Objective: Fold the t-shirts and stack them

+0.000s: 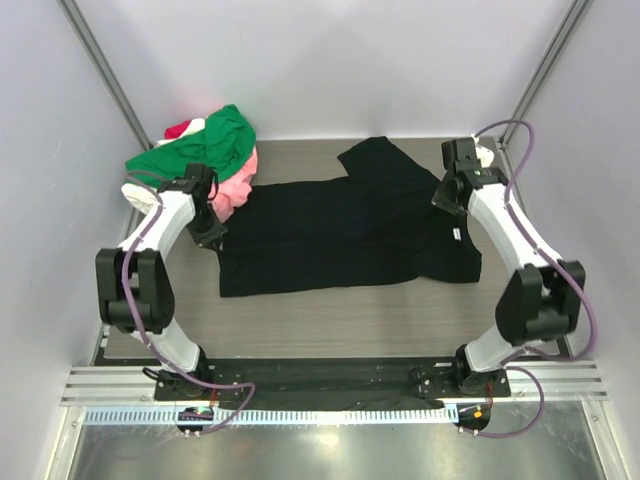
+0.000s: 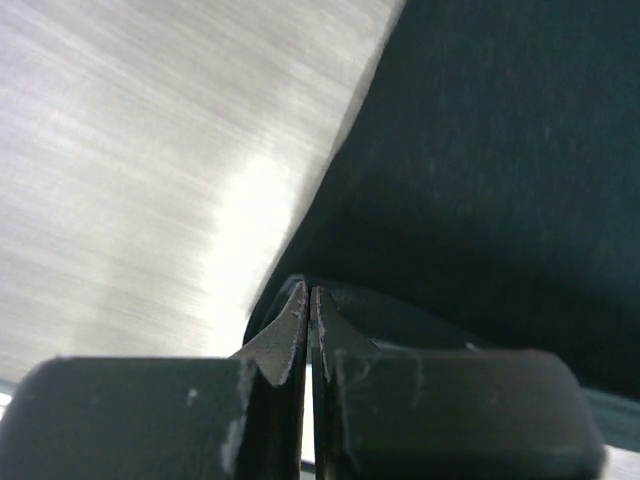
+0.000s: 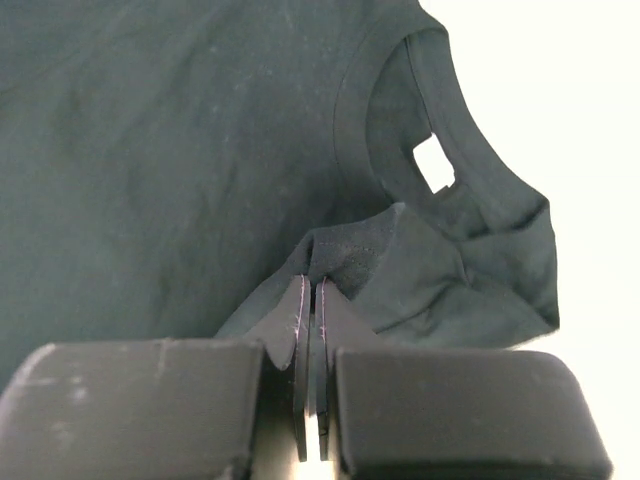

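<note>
The black t-shirt (image 1: 340, 235) lies spread across the middle of the table, one sleeve pointing to the far side. My left gripper (image 1: 207, 222) is shut on its left edge; the left wrist view shows the black cloth (image 2: 480, 160) pinched between the fingertips. My right gripper (image 1: 447, 198) is shut on a fold of the black shirt (image 3: 180, 150) near its collar (image 3: 450, 140) and white tag (image 3: 434, 163). A pile of other shirts sits at the far left: green (image 1: 205, 148), pink (image 1: 237, 185), red (image 1: 181, 129) and a bit of white (image 1: 140, 194).
Grey walls close in the table on the left, right and far sides. A metal rail (image 1: 330, 385) runs along the near edge by the arm bases. Bare wooden table (image 1: 330, 325) lies in front of the black shirt.
</note>
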`<action>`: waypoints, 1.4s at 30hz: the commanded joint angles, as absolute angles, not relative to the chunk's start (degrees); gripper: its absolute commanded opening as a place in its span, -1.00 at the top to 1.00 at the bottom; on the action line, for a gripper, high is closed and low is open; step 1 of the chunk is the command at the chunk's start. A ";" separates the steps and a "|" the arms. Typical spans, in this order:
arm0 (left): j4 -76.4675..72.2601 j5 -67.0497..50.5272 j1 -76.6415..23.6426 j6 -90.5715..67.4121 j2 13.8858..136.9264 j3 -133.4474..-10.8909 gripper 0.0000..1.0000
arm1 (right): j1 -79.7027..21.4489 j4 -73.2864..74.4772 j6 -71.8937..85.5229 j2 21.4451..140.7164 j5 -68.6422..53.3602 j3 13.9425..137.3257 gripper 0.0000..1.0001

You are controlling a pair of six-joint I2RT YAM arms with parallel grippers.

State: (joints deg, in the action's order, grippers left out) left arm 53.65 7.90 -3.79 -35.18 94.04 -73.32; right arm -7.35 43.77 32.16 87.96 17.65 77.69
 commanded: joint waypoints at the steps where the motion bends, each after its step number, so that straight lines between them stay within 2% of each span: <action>1: 53.17 4.67 -1.50 -33.22 99.39 -78.48 0.99 | -5.72 39.99 30.33 95.40 15.92 86.01 0.98; 2: 53.78 3.70 -0.54 -33.05 102.45 -79.70 0.96 | -5.36 40.51 29.80 97.80 14.17 88.48 0.77; 3: 54.31 0.99 -0.27 -32.79 103.70 -81.80 0.58 | -4.67 42.00 29.10 100.35 13.72 91.46 0.14; 4: 55.27 0.36 -0.26 -32.61 104.75 -83.22 0.38 | -4.31 44.36 29.09 103.16 13.89 98.11 -0.28; 5: 56.68 0.26 -0.26 -32.35 104.59 -83.84 0.22 | -4.05 49.52 29.09 106.66 15.28 100.96 -0.59; 6: 56.52 0.26 -0.26 -32.43 103.37 -82.80 -0.03 | -3.87 50.53 28.92 107.05 15.55 102.38 -0.66; 8: 55.02 1.05 -0.26 -33.22 96.90 -79.91 -0.21 | -3.17 48.45 29.26 102.34 14.60 98.02 -0.75; 12: 51.16 1.93 -0.26 -37.78 84.93 -68.32 -0.25 | -0.71 43.08 32.07 91.25 10.03 81.69 -0.73; 16: 41.96 -2.09 -0.26 -44.46 75.08 -54.08 -0.25 | 5.79 36.57 35.06 79.82 0.89 60.97 -0.61; 20: 34.64 -5.18 -0.26 -49.39 70.84 -41.43 -0.25 | 10.71 32.88 35.51 72.87 -3.86 50.20 -0.56; 22: 31.66 -6.68 -0.26 -51.23 70.40 -39.12 -0.23 | 14.93 31.73 35.42 70.94 -6.93 45.47 -0.51; 25: 28.23 -7.30 -0.26 -52.55 70.92 -35.78 -0.20 | 18.63 29.45 34.90 70.49 -8.26 41.67 -0.45; 32: 23.74 -6.33 -0.26 -53.09 73.65 -33.05 -0.18 | 20.30 24.01 33.49 76.01 -8.79 38.85 -0.36; 35: 21.10 -6.42 -0.26 -53.44 74.70 -31.99 -0.16 | 20.65 21.54 33.05 78.13 -8.97 38.85 -0.27; 37: 19.61 -6.24 -0.26 -53.61 76.28 -31.64 -0.10 | 20.74 20.92 32.78 80.24 -8.44 39.63 -0.11; 41: 17.49 -6.68 -0.26 -54.23 79.97 -32.51 0.17 | 21.09 20.21 31.91 82.61 -6.33 41.74 0.23; 42: 16.71 -6.94 -0.26 -54.49 81.63 -32.95 0.32 | 21.18 20.21 31.90 83.31 -5.37 42.97 0.39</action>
